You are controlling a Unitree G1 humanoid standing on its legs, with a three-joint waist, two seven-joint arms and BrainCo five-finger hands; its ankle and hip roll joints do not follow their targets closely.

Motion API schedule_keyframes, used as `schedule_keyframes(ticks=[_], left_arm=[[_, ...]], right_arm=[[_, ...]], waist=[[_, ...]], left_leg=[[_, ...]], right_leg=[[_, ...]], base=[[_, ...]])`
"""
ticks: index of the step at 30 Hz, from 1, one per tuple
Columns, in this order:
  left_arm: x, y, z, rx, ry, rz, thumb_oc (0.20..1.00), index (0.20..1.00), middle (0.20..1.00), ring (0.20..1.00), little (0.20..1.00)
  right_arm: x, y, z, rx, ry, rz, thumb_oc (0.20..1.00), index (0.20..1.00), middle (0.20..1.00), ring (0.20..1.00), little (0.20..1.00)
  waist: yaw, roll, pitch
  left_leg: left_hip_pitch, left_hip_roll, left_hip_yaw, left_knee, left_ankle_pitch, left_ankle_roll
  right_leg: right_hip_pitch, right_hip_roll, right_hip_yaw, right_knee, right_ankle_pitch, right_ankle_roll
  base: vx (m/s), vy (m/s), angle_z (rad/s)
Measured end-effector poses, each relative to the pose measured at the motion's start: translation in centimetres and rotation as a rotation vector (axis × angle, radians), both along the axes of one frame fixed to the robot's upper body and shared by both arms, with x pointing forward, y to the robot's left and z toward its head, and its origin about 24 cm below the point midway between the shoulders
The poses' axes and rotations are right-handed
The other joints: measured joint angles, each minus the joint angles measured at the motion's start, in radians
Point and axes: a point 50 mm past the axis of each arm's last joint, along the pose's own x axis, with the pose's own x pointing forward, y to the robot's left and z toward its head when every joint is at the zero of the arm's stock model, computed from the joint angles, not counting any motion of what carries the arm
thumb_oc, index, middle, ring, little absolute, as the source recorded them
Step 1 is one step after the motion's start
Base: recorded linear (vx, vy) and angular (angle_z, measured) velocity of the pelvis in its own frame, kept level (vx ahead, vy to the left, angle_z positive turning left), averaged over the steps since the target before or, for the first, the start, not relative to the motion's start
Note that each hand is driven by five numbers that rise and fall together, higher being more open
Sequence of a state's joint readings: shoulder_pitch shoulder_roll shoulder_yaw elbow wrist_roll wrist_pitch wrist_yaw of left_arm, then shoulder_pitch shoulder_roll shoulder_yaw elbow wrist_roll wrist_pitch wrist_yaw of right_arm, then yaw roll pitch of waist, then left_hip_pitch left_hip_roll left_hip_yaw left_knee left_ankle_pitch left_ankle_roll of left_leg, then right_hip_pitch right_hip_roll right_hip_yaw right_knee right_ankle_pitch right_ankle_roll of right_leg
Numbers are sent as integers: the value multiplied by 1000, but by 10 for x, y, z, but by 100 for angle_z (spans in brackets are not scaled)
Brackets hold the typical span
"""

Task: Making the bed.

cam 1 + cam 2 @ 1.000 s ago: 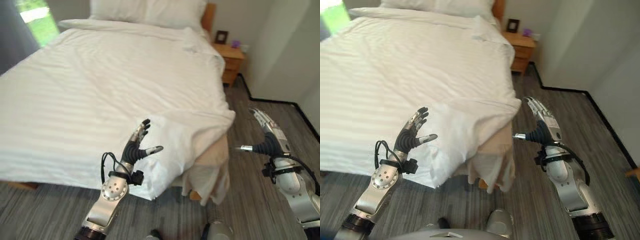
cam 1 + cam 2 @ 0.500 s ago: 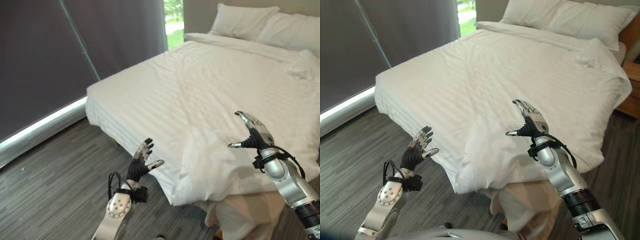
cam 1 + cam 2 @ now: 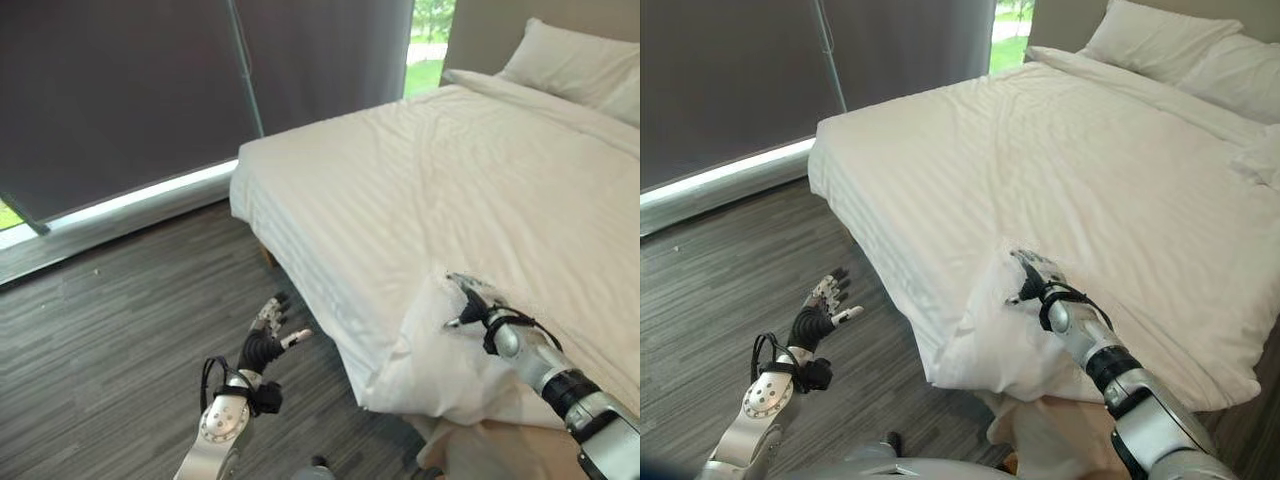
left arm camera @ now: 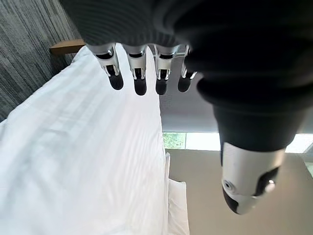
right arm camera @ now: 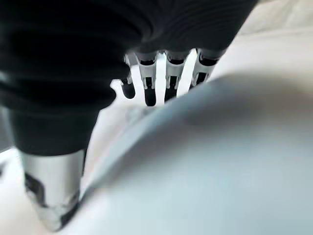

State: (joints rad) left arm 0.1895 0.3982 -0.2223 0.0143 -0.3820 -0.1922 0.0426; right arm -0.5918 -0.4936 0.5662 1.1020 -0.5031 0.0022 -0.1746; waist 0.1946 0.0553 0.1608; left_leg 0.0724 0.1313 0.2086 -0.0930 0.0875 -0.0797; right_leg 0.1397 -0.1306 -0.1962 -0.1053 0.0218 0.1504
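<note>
White duvet [image 3: 1110, 180] spread over the bed [image 3: 300, 215], with its near corner folded back into a raised lump [image 3: 985, 320] at the foot edge. Right hand [image 3: 1033, 278] low over that folded corner, fingers straight and a little apart, thumb out to the side; cannot tell if touching the cloth. Left hand [image 3: 268, 335] raised over the grey wooden floor [image 3: 120, 300], beside the bed, fingers spread, holding nothing. Pillows [image 3: 1160, 50] at the head
</note>
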Motion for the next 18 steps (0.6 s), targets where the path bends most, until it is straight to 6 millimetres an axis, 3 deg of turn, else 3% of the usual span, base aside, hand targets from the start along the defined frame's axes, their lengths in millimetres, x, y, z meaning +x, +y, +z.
schedule_keyframes(ticks=[3, 4, 5, 8, 10, 12, 13, 14, 16, 17, 18], left_arm=[[-2, -1, -2, -7, 11, -16, 1000, 1000, 1000, 1000, 1000], [-1, -1, -1, -7, 5, -26, 1000, 1000, 1000, 1000, 1000], [2, -2, 2, -7, -6, -39, 1000, 1000, 1000, 1000, 1000], [2, 0, 3, 15, -8, -75, 1000, 1000, 1000, 1000, 1000], [3, 3, 4, 31, -4, -85, 1000, 1000, 1000, 1000, 1000], [0, 3, 1, 28, 8, -69, 1000, 1000, 1000, 1000, 1000], [-3, 3, -2, 33, 21, -69, 1000, 1000, 1000, 1000, 1000], [1, -4, -2, 25, 21, -94, 1000, 1000, 1000, 1000, 1000], [5, -21, -2, 0, 21, -157, 1000, 1000, 1000, 1000, 1000], [5, -32, -4, -3, 34, -215, 1000, 1000, 1000, 1000, 1000], [5, -37, -5, -3, 41, -244, 1000, 1000, 1000, 1000, 1000]], right_arm=[[-5, -6, -4, -17, -3, -23, 1000, 1000, 1000, 1000, 1000], [-5, -5, -4, -14, -12, -20, 347, 347, 347, 347, 347], [-9, -6, -7, 0, -14, -29, 200, 200, 200, 200, 200], [-22, -20, -11, 87, -59, -116, 200, 200, 200, 200, 200], [-40, -22, -12, 120, -81, -88, 200, 200, 200, 200, 200], [-72, -7, 33, 238, -300, 46, 200, 200, 200, 200, 200], [-86, -1, 46, 267, -356, 94, 200, 200, 200, 200, 200], [-114, -17, 14, 293, -264, -49, 200, 200, 200, 200, 200], [-169, -33, -58, 309, 13, -312, 200, 200, 200, 200, 200], [-200, -22, -86, 335, 147, -390, 200, 200, 200, 200, 200], [-207, -18, -93, 337, 193, -394, 200, 200, 200, 200, 200]], waist=[[-3, 14, 1], [-3, 13, 1], [-13, 7, 4], [-50, -25, 3], [-81, -65, 0], [-139, -82, 6], [-170, -89, 2], [-237, -126, -2], [-288, -157, -10], [-306, -159, -9], [-318, -146, -5]], left_leg=[[2, -4, -1, 0, 1, 1], [2, -4, -1, 0, 1, 1], [3, -4, 0, 0, 0, 0], [10, -6, 5, 0, -3, -3], [19, -6, 29, 0, -6, -6], [18, -14, 57, -1, -9, -1], [25, -14, 83, -2, -16, 2], [37, -15, 114, -2, -24, -3], [35, -14, 164, -5, -34, -6], [37, -16, 194, -7, -44, 0], [35, -16, 206, -8, -52, 6]], right_leg=[[3, -4, -3, 0, 1, 0], [4, -4, -3, 0, 0, 0], [3, -3, -2, 0, 0, 0], [7, -5, 4, 1, 1, 0], [3, -6, 23, 1, 2, 1], [-26, -14, 53, 15, 9, 5], [-30, -18, 77, 7, 9, 4], [-38, -17, 109, 5, 11, -1], [-73, -15, 155, 7, 11, 6], [-87, -20, 184, 3, 15, 7], [-86, -23, 195, 2, 19, 16]], base=[[-3, 53, 4], [0, 0, 0], [23, 53, -2], [14, 75, -7], [-19, 125, -20], [-13, 101, -44], [-22, 88, -86], [-42, 107, -78], [-18, 77, -80], [-28, 116, -78], [-33, 124, -58]])
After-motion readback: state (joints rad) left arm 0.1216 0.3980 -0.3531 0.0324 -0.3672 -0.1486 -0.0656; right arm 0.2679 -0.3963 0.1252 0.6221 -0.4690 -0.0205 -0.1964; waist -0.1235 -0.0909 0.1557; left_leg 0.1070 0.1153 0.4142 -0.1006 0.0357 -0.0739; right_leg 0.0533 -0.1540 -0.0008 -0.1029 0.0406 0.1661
